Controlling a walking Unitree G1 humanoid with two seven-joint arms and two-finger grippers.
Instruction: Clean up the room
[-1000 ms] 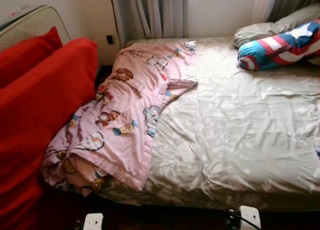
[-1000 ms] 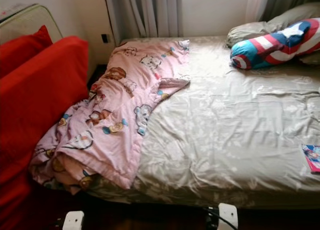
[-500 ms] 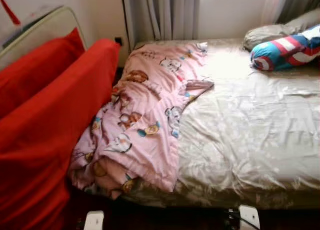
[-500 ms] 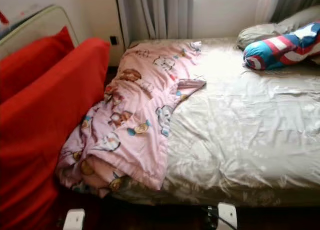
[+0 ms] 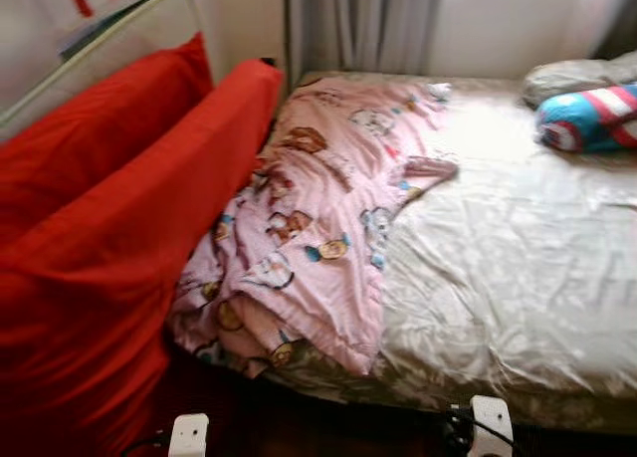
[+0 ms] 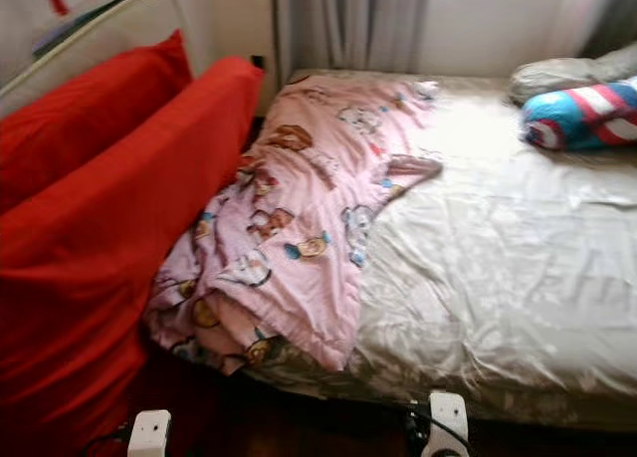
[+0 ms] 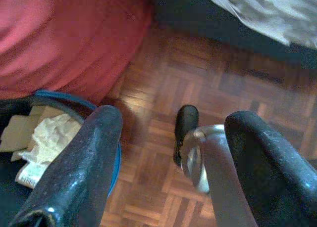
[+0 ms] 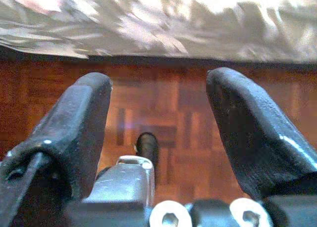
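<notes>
Soft motion blur (window glare washes bedsheet (image 5: 518,268)).

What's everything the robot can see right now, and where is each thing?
Blanket: one, pink with cartoon animals, bunched along the bed's left side, its end hanging over the near edge.
Bed: one, shiny beige cover, rumpled.
Bolster: one, blue, red and white, far right on the bed.
Pillow: one, beige, behind the bolster.
Cushions: two, red, standing left of the bed.
Curtains: grey, behind the bed.
Bin: one, blue-rimmed, holding paper scraps, on the wood floor.
Left gripper: jaws open, above the floor.
Right gripper: jaws open, above the floor by the bed.
</notes>
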